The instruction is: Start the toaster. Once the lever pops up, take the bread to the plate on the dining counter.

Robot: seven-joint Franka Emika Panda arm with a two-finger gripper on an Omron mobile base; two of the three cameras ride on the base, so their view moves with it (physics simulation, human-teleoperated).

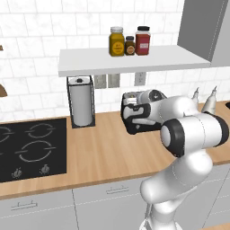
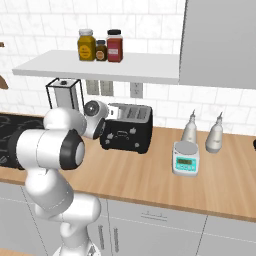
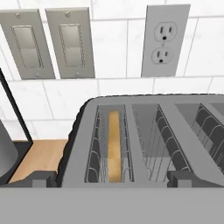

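Right below my spread, empty gripper [image 3: 112, 179], centre frame in the hand view, the toaster [image 3: 144, 135] opens its slots; the bread [image 3: 113, 146] stands edge-up in the leftmost one. From the right base view, lower centre, the toaster's front controls show, though blurred.

Look along the tabletop [image 1: 103, 148]: you have the black stove [image 1: 31, 150] at 9 o'clock in the left base view, and a paper towel roll [image 1: 82, 104] in its wire stand just beyond it against the tiled wall. Up on the white shelf [image 1: 130, 60] at 12 o'clock, you'll see three jars [image 1: 130, 42] side by side. In the right base view, a small kitchen scale [image 2: 185, 158] sits at 3 o'clock, with two silver shakers [image 2: 202, 132] behind it. Two switch plates [image 3: 48, 43] and an outlet [image 3: 165, 40] are on the wall.
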